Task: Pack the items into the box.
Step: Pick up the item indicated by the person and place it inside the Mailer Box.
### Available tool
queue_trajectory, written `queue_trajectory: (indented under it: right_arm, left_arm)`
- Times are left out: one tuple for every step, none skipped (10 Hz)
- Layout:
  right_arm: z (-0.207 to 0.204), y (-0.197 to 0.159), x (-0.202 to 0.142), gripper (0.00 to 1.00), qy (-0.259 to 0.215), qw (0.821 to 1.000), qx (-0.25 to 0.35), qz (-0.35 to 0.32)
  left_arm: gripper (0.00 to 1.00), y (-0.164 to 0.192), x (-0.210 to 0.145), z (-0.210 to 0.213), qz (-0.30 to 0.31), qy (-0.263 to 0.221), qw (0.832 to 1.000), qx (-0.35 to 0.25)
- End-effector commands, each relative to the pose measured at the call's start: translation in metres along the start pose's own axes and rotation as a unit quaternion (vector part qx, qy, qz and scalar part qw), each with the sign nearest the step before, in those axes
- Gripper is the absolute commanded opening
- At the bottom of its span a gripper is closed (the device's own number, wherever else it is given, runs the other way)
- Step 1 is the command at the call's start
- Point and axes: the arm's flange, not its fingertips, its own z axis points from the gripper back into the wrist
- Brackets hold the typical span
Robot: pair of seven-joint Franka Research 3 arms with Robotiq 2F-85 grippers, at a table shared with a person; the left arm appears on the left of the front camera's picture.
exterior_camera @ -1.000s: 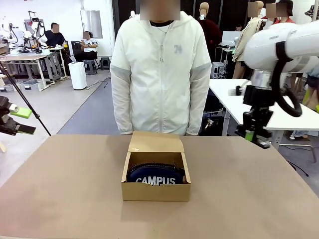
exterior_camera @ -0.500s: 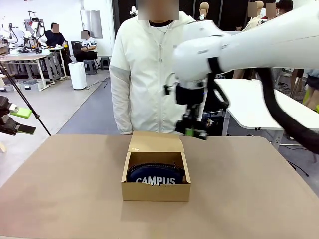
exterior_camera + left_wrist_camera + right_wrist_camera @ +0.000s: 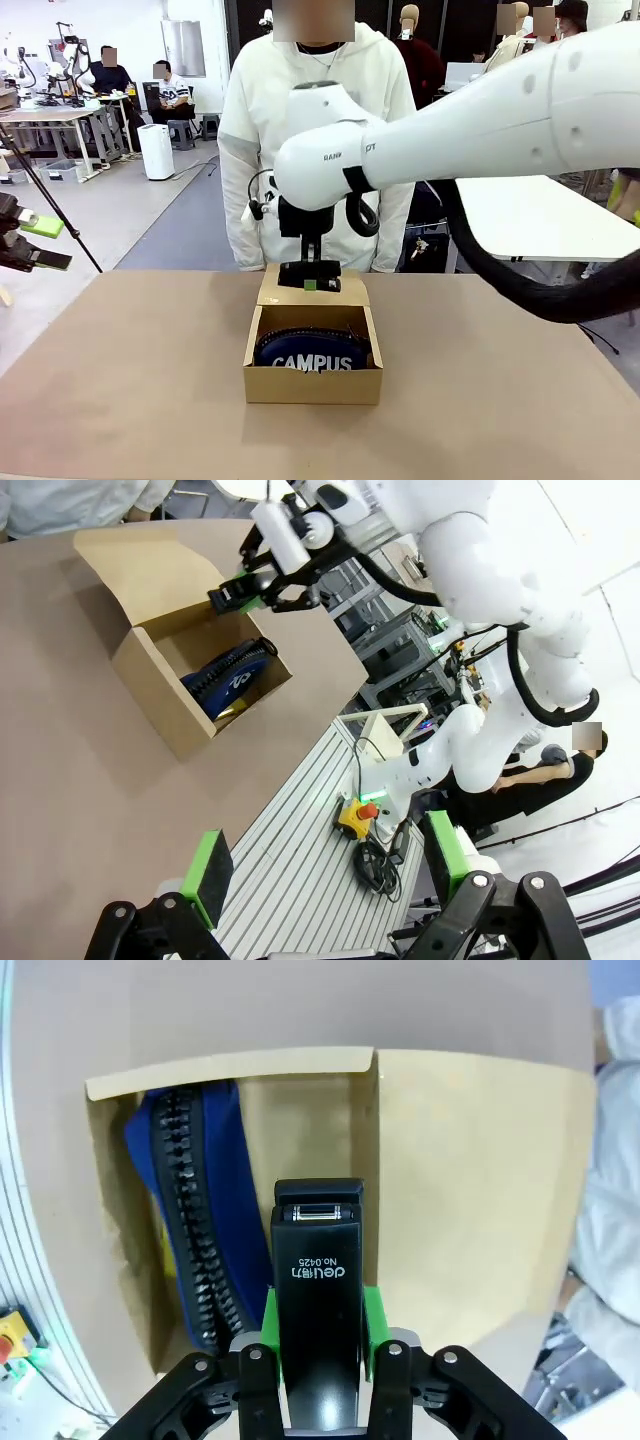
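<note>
While holding the stapler (image 3: 317, 1260) pinched in the part-closed right gripper (image 3: 320, 1330) over the box (image 3: 312, 385), probably best to lower beside the case (image 3: 312, 352) and release.

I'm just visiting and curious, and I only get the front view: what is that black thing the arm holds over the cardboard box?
Observer: The right wrist view shows a black stapler, with "deli No.0425" printed on top.
Operator: How is it held?
Observer: The right gripper has its green pads pressed against both long sides of it.
Operator: Any room left inside?
Observer: Yes. The pencil case lies along one wall, and bare box floor shows beside it, below the stapler.
</note>
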Motion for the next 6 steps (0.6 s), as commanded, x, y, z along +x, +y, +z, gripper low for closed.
queue_trajectory:
  right_arm:
    - [-0.019, -0.008, -0.001, 0.0, -0.009, 1.0, 0.002, 0.019]
    - [-0.038, -0.007, 0.002, 0.0, -0.002, 0.999, 0.017, 0.029]
    - [-0.052, -0.003, 0.005, 0.0, 0.002, 0.998, 0.046, 0.043]
    - [-0.058, 0.002, 0.007, 0.0, -0.005, 0.996, 0.064, 0.057]
    - [-0.06, 0.005, 0.005, 0.0, 0.001, 0.995, 0.074, 0.064]
    - [-0.06, 0.008, 0.004, 0.0, 0.002, 0.994, 0.082, 0.075]
  left_arm:
    - [1.0, 0.0, -0.002, 0.003, -0.009, 0.004, 1.0, -0.003]
    - [1.0, 0.0, -0.002, 0.003, -0.009, 0.004, 1.0, -0.003]
    - [1.0, 0.0, -0.002, 0.003, -0.009, 0.004, 1.0, -0.003]
    - [1.0, 0.0, -0.002, 0.003, -0.009, 0.004, 1.0, -0.003]
    - [1.0, 0.0, -0.002, 0.003, -0.009, 0.004, 1.0, -0.003]
    - [1.0, 0.0, -0.002, 0.003, -0.009, 0.004, 1.0, -0.003]
